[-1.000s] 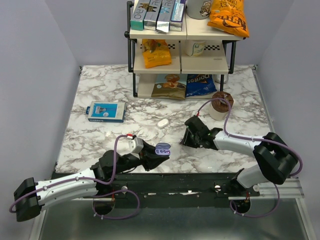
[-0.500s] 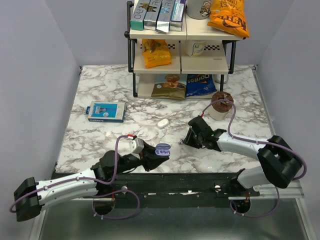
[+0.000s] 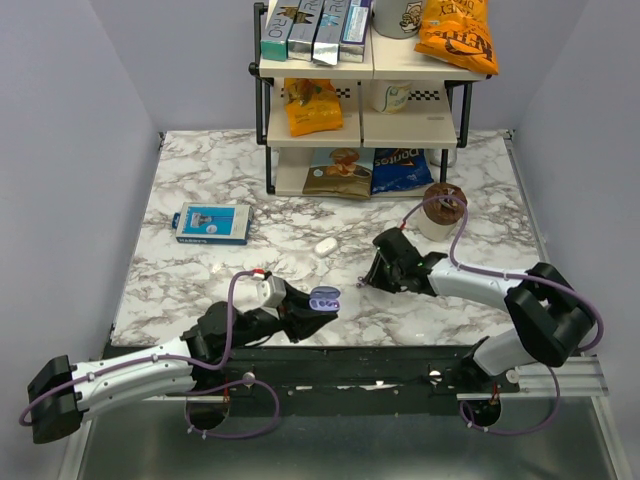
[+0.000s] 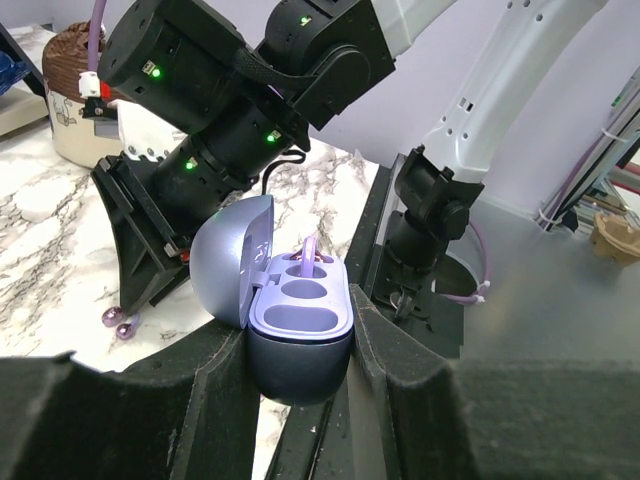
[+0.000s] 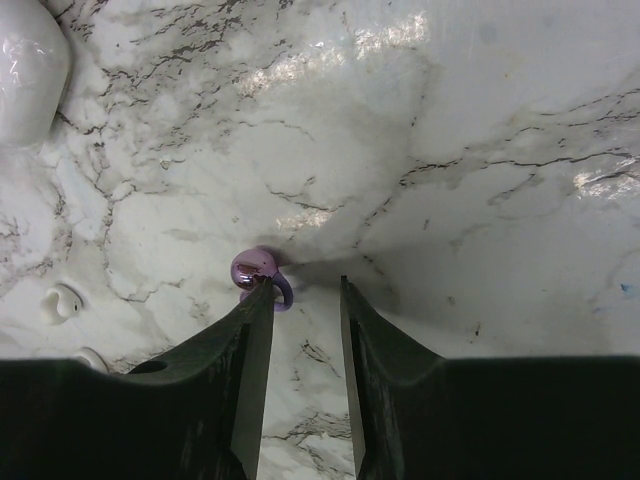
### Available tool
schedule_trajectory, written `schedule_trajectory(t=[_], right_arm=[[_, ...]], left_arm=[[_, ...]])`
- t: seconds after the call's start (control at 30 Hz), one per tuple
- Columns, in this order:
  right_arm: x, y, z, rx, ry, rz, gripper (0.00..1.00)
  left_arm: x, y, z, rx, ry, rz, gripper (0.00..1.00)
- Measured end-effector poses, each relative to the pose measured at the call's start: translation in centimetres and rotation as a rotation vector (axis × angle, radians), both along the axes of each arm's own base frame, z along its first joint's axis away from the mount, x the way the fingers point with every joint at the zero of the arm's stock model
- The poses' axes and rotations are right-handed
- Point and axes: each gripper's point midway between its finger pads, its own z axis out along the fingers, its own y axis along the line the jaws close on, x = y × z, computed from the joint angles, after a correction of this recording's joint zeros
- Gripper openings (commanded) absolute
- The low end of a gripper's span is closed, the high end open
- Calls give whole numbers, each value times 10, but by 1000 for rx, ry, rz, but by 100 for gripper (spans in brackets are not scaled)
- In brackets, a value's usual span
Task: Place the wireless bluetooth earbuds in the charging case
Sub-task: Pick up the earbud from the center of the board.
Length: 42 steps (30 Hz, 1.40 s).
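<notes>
Top external: on marble table [image 3: 200,180], left hand [image 3: 314,309] clasps charging case [image 3: 325,297] (right hand [image 3: 372,281] seemingly narrow).

Bright overhead light throws glare across the marble tabletop [image 5: 330,60].

The white, grey-veined marble-look table [image 5: 480,120] is glossy. The lavender plastic charging case [image 4: 298,352] looks smooth and satiny; the tiny purple earbud [image 5: 250,267] gleams.
</notes>
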Motion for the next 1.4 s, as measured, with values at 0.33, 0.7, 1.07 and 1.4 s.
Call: schedule_trajectory(t=[0.33, 0.7, 1.07, 1.4], right_arm=[[3, 0, -1, -47, -3, 59, 36], [9, 5, -2, -84, -4, 115, 37], [11, 8, -1, -121, 4, 162, 34], [9, 6, -4, -141, 5, 181, 17]], left_arm=[[-1, 0, -2, -1, 0, -2, 0], [-1, -1, -3, 1, 1, -4, 0], [-1, -1, -3, -1, 0, -4, 0], [-1, 0, -6, 0, 6, -4, 0]])
